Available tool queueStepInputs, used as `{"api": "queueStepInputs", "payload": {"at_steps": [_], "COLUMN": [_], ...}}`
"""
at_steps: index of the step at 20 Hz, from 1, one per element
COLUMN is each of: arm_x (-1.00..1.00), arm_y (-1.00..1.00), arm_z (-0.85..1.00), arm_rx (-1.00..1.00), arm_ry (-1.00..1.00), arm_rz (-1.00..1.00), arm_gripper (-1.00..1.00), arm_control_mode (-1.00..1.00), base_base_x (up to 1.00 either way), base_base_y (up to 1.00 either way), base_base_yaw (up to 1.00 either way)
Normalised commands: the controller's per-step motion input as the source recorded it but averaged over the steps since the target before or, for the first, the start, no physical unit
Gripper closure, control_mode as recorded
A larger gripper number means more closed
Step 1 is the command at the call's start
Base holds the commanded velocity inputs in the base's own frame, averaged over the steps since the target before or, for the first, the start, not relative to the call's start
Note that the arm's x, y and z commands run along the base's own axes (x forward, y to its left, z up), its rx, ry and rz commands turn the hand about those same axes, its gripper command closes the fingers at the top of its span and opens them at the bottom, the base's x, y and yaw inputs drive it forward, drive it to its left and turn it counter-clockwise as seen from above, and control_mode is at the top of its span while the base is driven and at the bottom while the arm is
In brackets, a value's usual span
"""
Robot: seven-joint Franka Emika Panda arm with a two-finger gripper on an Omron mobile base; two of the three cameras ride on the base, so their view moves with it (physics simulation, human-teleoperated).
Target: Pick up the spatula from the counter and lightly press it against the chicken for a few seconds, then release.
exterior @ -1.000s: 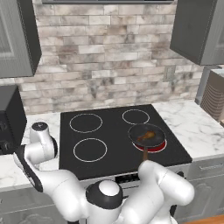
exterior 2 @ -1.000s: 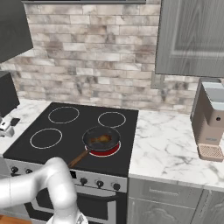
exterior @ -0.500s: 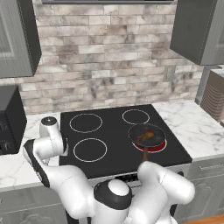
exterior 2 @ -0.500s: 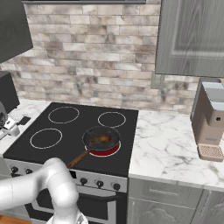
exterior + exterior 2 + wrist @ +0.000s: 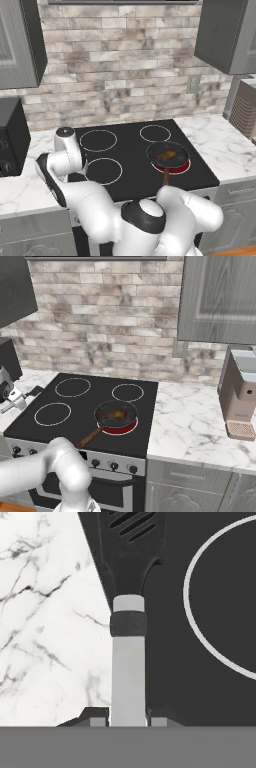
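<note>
In the hand view my gripper (image 5: 128,720) is shut on the grey handle of the spatula (image 5: 128,662). Its black slotted blade points away over the seam between the marble counter (image 5: 45,612) and the black stovetop (image 5: 210,602). In the right base view the gripper (image 5: 14,398) sits at the stove's left edge, with the spatula's (image 5: 34,391) dark blade sticking out toward the burners. The chicken (image 5: 167,156) (image 5: 116,415) lies in a dark frying pan (image 5: 176,150) (image 5: 127,411) with a wooden handle, on the front right burner, well to the right of the gripper.
A black appliance (image 5: 10,135) stands on the counter left of the stove. A coffee machine (image 5: 239,393) stands on the marble at the far right. The pan's handle (image 5: 90,437) juts over the stove's front edge. Wall cabinets (image 5: 220,296) hang above.
My wrist has shifted a little to the right, toward the stove's left burners, with the spatula still in the gripper. The pan and chicken have not moved.
</note>
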Motion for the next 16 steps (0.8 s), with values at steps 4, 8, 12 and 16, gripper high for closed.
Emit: {"api": "queueStepInputs", "payload": {"at_steps": [4,8,12,16], "arm_x": [0.0,0.0,0.0,0.0], "arm_y": [-0.5,-0.56,-0.58,-0.48], "arm_z": [0.3,0.25,0.2,0.19], "arm_rx": [0.02,0.03,0.01,0.02], "arm_ry": [0.0,-0.01,-0.06,-0.04], "arm_rz": [-0.09,-0.07,-0.06,-0.06], "arm_gripper": [1.0,1.0,1.0,1.0], "arm_control_mode": [-1.0,-1.0,-1.0,-1.0], "base_base_x": [0.0,0.0,0.0,0.0], "base_base_y": [0.0,0.0,0.0,0.0], "base_base_yaw": [0.0,0.0,0.0,0.0]}}
